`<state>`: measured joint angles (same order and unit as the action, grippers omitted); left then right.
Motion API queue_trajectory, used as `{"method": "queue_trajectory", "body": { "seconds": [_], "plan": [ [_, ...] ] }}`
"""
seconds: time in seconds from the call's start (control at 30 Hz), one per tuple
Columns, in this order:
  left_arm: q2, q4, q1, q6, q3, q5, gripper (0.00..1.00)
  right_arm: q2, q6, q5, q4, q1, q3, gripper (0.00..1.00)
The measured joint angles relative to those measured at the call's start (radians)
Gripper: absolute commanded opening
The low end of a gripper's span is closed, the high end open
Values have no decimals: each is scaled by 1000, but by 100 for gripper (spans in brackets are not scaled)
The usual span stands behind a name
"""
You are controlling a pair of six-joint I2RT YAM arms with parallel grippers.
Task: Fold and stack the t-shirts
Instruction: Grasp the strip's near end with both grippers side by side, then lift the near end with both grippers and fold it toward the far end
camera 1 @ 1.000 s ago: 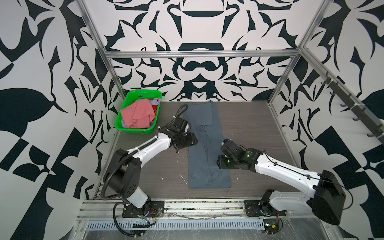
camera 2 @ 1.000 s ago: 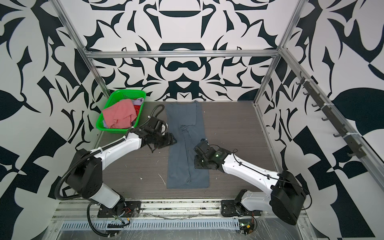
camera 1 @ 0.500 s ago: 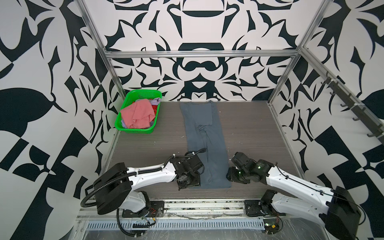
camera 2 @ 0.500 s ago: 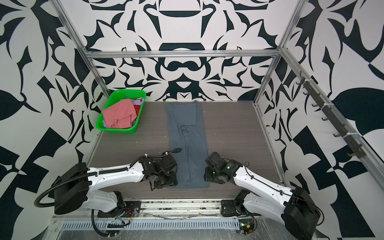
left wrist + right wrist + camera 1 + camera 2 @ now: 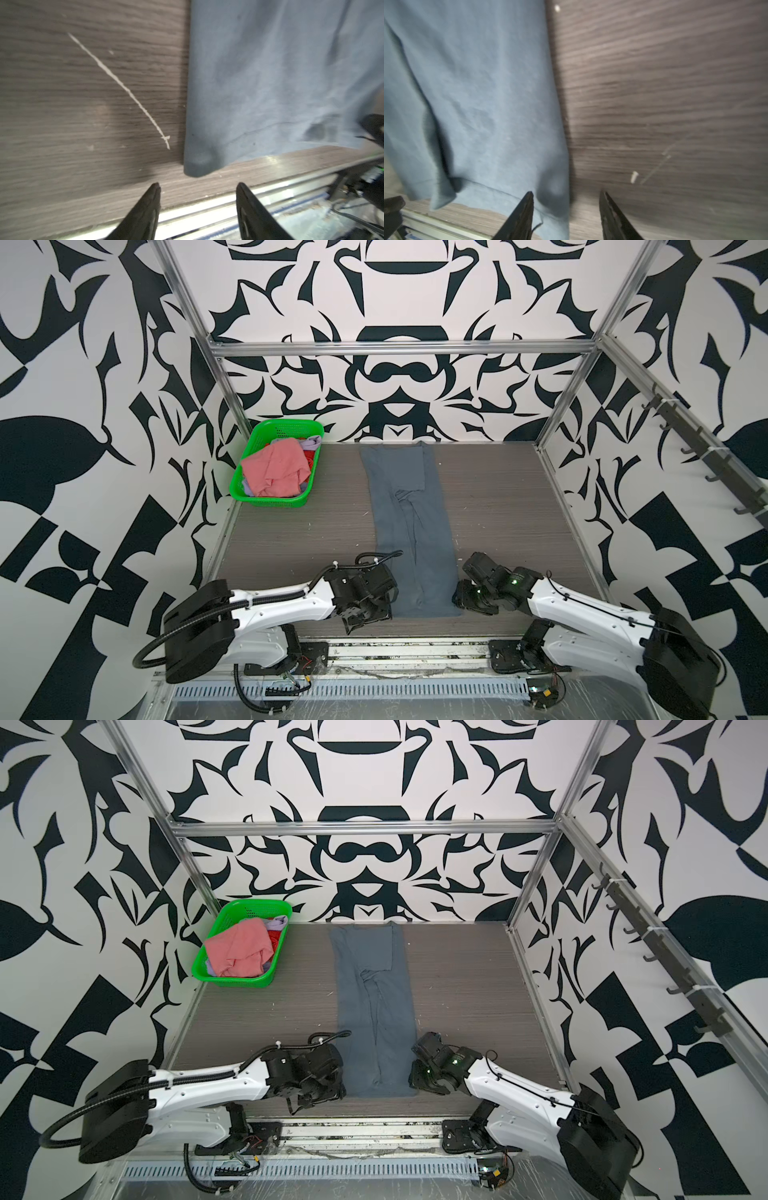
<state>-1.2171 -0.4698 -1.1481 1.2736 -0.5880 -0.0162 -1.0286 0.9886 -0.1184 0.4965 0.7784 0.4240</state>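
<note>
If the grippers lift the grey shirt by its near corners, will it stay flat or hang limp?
Probably limp: the grey shirt shows soft creases and a curled corner. Likely light, since the thin cloth lies nearly flat.

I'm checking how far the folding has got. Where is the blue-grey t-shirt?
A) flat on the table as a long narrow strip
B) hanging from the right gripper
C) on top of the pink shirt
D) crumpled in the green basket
A: the blue-grey t-shirt lies flat on the table as a long strip, with the left gripper and right gripper open at its near corners, holding nothing.
</note>
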Motion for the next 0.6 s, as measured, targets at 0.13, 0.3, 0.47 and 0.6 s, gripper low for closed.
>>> {"method": "queue_trajectory", "body": {
  "seconds": [0.13,0.3,0.47,0.6],
  "plan": [
    [17,87,30,27,68,-4,52,0,10,0,-31,0,-8,50],
    [0,140,38,43,90,-4,35,-12,24,-3,-61,0,-14,38],
    [-45,230,39,50,103,-16,10,-21,38,-12,-97,2,-27,19],
    [-70,262,39,45,97,-29,0,-19,41,-12,-97,24,-33,6]
  ]
}}
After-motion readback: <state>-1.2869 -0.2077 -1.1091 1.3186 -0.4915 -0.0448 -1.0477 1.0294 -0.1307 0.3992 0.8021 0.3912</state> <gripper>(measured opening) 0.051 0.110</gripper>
